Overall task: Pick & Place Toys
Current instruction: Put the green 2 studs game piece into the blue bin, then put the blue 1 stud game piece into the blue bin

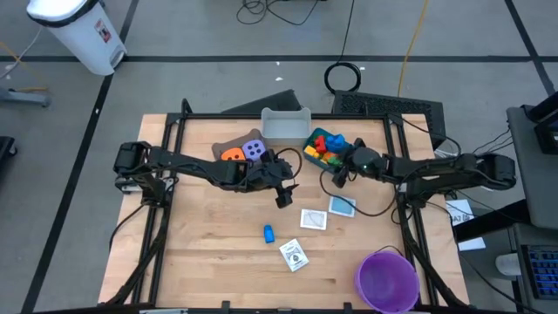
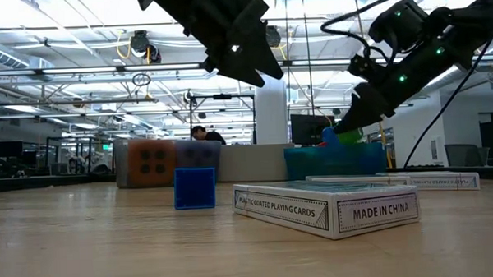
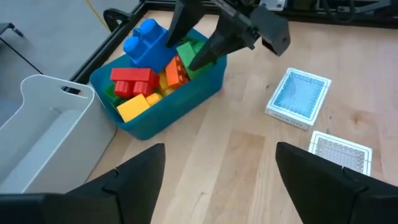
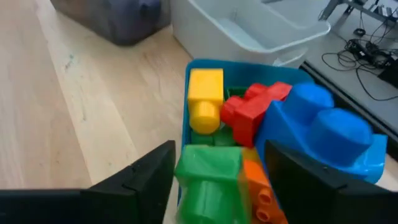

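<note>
The blue bin [image 1: 324,148] near the table's far edge holds a pile of red, yellow, green, orange and blue bricks [image 3: 140,84]. My right gripper [image 4: 217,180] stands open over the bin's near corner, with a green brick [image 4: 208,177] lying on the pile between its fingertips. My left gripper [image 1: 283,190] hangs open above the table's middle, holding nothing. An orange die [image 1: 231,155] and a purple die [image 1: 254,149] sit in the brown bin. A lone blue brick [image 1: 269,233] and three white cards [image 1: 314,219] lie on the table. My right gripper's fingers come slanting down from the table's right side and stand either side of the green brick [image 3: 191,55], which lies on the pile in the bin. I cannot tell whether a finger [image 4: 158,171] touches it.
A grey bin [image 1: 286,125] stands at the far edge between the brown bin [image 1: 225,144] and the blue one. A purple bowl [image 1: 386,279] sits at the near right corner. Bare wood lies at the table's near left.
</note>
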`<state>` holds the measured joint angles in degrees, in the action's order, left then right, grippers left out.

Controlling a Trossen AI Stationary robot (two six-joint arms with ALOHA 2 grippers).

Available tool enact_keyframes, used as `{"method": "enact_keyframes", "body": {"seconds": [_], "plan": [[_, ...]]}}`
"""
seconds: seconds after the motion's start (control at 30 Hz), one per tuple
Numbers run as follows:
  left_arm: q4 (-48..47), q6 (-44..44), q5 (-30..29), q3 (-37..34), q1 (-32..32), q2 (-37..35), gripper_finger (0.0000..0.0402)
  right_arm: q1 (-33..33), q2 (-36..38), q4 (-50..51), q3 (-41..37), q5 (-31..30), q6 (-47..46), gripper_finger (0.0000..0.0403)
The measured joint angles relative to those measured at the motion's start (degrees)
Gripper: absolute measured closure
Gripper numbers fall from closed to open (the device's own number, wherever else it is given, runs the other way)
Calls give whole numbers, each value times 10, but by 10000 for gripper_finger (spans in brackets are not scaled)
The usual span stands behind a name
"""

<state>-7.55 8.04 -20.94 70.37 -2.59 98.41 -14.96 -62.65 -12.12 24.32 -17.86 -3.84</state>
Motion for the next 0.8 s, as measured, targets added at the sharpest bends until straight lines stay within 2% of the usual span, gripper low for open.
{"method": "enact_keyframes", "body": {"seconds": [0.2,0.4,0.57,0.8], "plan": [[-1,10,1,0,0,0,96,19,57,4,0,1,9,130],[-10,33,7,0,0,0,96,50,132,5,0,1,16,122],[-23,54,59,0,-2,0,96,86,166,4,0,1,9,122],[-55,80,136,0,-30,0,96,110,173,4,0,1,9,122]]}}
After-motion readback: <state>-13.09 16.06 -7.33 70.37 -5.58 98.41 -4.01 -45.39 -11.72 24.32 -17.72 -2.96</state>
